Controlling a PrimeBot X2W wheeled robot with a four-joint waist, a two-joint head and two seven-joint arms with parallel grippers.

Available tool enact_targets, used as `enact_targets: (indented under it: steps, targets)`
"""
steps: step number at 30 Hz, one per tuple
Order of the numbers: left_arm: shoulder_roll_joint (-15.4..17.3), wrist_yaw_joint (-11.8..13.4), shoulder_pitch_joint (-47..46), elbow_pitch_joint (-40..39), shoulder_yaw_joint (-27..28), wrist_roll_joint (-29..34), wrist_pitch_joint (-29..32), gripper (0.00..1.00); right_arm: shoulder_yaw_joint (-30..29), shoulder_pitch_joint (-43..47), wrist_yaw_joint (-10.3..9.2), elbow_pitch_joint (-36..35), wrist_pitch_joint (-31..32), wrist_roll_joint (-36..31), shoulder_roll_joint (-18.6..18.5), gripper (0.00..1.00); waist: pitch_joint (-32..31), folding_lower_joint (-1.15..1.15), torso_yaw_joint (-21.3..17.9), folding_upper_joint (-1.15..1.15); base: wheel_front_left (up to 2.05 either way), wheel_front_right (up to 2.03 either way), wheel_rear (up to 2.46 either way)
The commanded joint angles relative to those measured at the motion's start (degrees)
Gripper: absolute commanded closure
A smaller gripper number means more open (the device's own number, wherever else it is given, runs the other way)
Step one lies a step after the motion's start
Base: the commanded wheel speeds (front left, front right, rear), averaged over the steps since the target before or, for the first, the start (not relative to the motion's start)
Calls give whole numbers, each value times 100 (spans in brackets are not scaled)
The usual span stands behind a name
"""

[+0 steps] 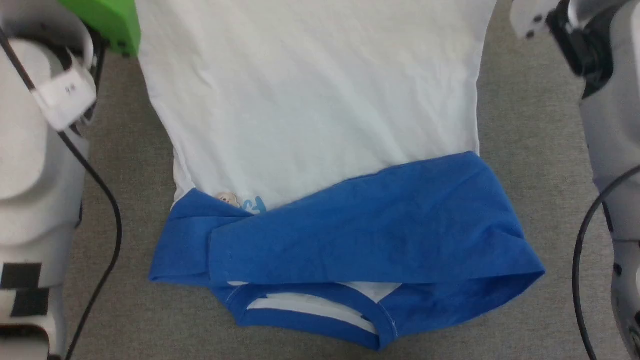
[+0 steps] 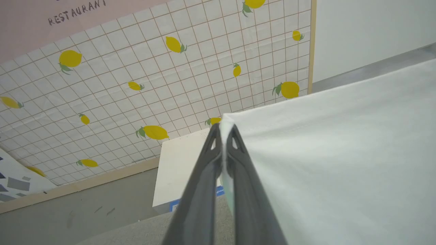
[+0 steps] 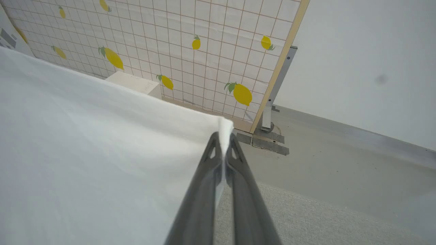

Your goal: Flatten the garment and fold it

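The garment (image 1: 310,115) lies on the grey table with its blue sleeves (image 1: 370,230) crossed over the chest and its blue neckband (image 1: 310,315) nearest me. The white body rises toward the top of the head view. In the left wrist view my left gripper (image 2: 224,131) is shut on a white hem corner of the garment (image 2: 340,160). In the right wrist view my right gripper (image 3: 223,136) is shut on the other white corner of the garment (image 3: 102,153). Both corners are held up off the table, the cloth stretched between them.
The grey table (image 1: 530,150) shows on both sides of the shirt. A green object (image 1: 107,20) sits at the top left of the head view beside my left forearm (image 1: 30,150). My right forearm (image 1: 610,125) stands at the right. A lemon-print panel (image 2: 153,85) stands behind.
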Motion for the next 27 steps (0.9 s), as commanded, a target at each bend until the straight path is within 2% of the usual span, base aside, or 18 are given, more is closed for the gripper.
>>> enact_targets:
  steps: [1,7,12,18,22,27]
  targets:
    - [78,32,371,-94,59,-111,-89,100,132,303,-10,-158,-90,143,-104,100,-708,0,-53,0,0,0,0]
    - [296,76,2052,-982,182,-493,-131,100,541,1648,-10,-1217,-172,610,-637,100,-1506,0,24,0,0,0,0]
    - [408,256,3736,-2062,273,-821,-116,100,402,3077,-10,-2357,-27,804,-972,100,-1975,0,105,0,0,0,0]
    - [421,476,5379,-2811,218,-1092,-45,100,-142,4799,-10,-3328,383,881,-845,100,-2247,0,220,0,0,0,0]
    - [367,506,6018,-2835,106,-1211,-90,100,-356,5708,-10,-3805,792,786,-706,100,-2308,0,276,0,0,0,0]
    - [187,465,6433,-2662,-88,-1328,-251,100,-607,6493,-10,-4048,1279,630,-517,100,-2329,0,315,0,0,0,0]
